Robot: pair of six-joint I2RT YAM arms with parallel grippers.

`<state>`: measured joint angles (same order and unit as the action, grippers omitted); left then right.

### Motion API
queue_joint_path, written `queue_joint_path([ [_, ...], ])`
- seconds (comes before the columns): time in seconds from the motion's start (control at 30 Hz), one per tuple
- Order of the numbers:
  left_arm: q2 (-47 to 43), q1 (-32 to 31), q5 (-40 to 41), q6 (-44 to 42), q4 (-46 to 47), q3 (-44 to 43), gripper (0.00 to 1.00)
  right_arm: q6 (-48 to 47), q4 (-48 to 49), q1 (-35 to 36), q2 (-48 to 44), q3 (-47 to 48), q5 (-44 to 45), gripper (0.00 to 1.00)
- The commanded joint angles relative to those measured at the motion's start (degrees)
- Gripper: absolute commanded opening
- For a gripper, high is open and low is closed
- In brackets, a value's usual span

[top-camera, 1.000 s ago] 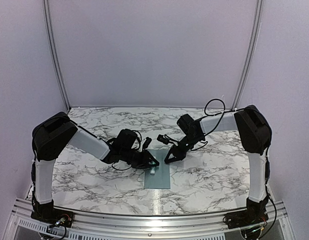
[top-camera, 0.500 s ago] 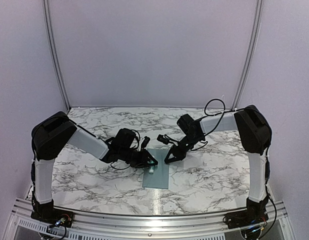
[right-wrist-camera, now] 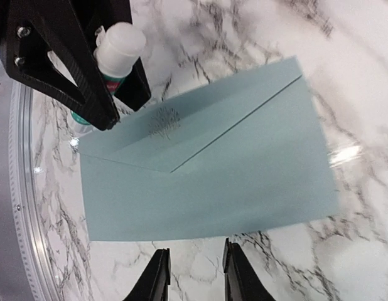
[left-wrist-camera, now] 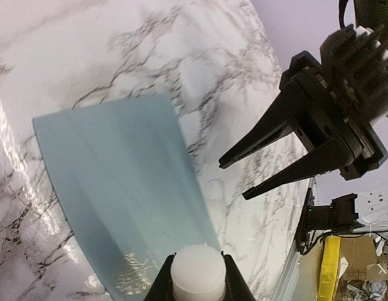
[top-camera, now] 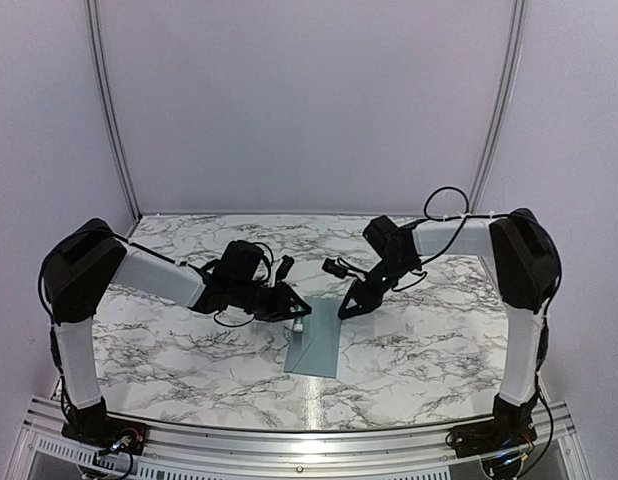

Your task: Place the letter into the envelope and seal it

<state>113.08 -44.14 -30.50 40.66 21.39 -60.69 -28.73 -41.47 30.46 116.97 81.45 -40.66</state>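
The grey-blue envelope (top-camera: pixel 314 347) lies flat on the marble table, its flap folded down with a small tree emblem on it (right-wrist-camera: pixel 164 120). My left gripper (top-camera: pixel 297 316) is shut on a small white-green tube (left-wrist-camera: pixel 196 276) and holds it just above the envelope's (left-wrist-camera: pixel 125 188) far end. The tube (right-wrist-camera: pixel 118 45) also shows in the right wrist view. My right gripper (right-wrist-camera: pixel 194 251) is open and empty, just off the envelope's (right-wrist-camera: pixel 231 169) right edge, close to the table. It also shows in the left wrist view (left-wrist-camera: pixel 232 181). The letter is in view.
The marble table (top-camera: pixel 189 350) ends at a metal rail (top-camera: pixel 309 440) along the near edge. Plain walls and curved poles (top-camera: pixel 109 110) stand behind. Black cables (top-camera: pixel 434 205) loop off the right arm.
My left gripper has drawn back and up a little with the tube, off the envelope's middle. My right gripper has shifted slightly up and to the right. The envelope has stayed in place.
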Motion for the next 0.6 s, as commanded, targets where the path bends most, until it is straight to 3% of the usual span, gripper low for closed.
queue_joint_path([
  [0.0,-8.2,0.1,-0.8,-2.6,-0.5,-2.6,0.00,-1.8,-6.4,-3.2,-11.0,6.0,0.6,0.28],
  [0.17,-14.0,0.1,0.7,-5.8,-0.5,-5.2,0.00,-1.6,-7.9,-8.1,-20.5,10.5,0.9,0.38],
  [0.3,-17.5,-0.1,2.2,-10.2,-0.4,-7.6,0.00,0.3,-2.6,-10.3,-28.2,10.4,1.2,0.50],
  [0.33,-18.2,-0.3,2.7,-11.5,-0.4,-8.2,0.00,1.2,-0.3,-10.6,-30.3,9.0,0.4,0.59],
  [0.4,-19.4,-0.9,3.6,-13.9,-0.4,-9.4,0.00,3.5,5.3,-10.7,-33.8,5.4,-2.0,0.96],
  [0.57,-21.2,-3.1,4.6,-19.1,-0.1,-11.9,0.02,5.1,9.2,-10.6,-35.7,-0.2,-14.7,0.98],
])
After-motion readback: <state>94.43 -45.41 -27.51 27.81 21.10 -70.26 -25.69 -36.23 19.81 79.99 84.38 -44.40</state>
